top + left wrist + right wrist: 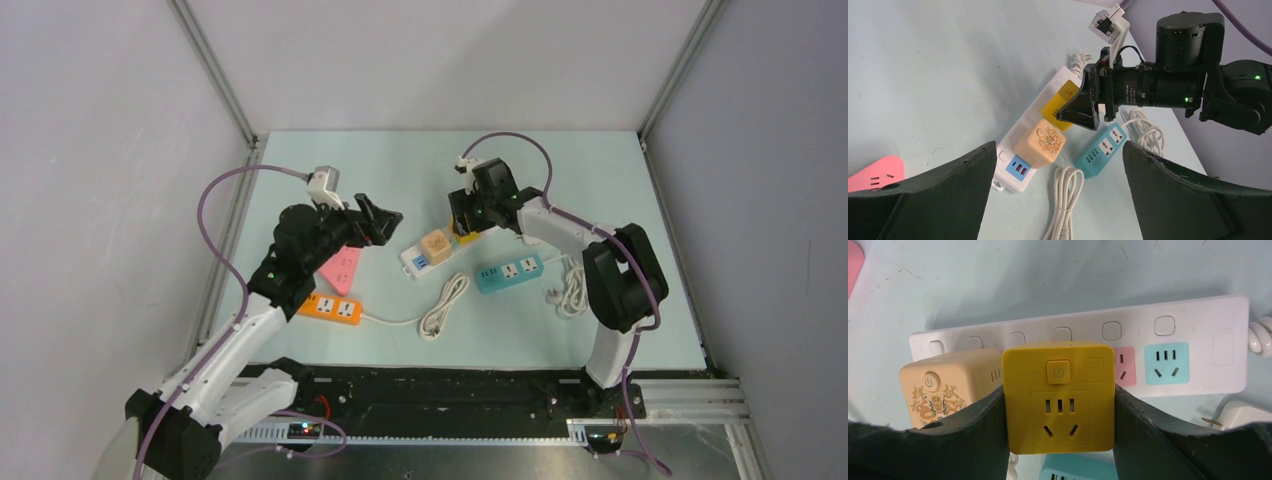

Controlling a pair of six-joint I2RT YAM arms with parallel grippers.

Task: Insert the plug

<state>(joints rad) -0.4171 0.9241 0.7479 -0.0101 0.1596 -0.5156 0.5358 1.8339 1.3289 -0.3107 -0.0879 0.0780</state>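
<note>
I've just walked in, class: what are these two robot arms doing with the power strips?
The right gripper has its jaws closed on a yellow cube-shaped plug adapter, holding it at the long white power strip, beside a beige cube adapter sitting on it. Whether the yellow one is fully seated cannot be told. The left gripper hangs nearby, jaws open and empty.

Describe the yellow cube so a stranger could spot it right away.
On the pale green table, find the long white power strip near the middle. The yellow cube sits over it, clamped in the right gripper, beside a tan cube. It is the only bright yellow block; the tan one bears a printed pattern.
</note>
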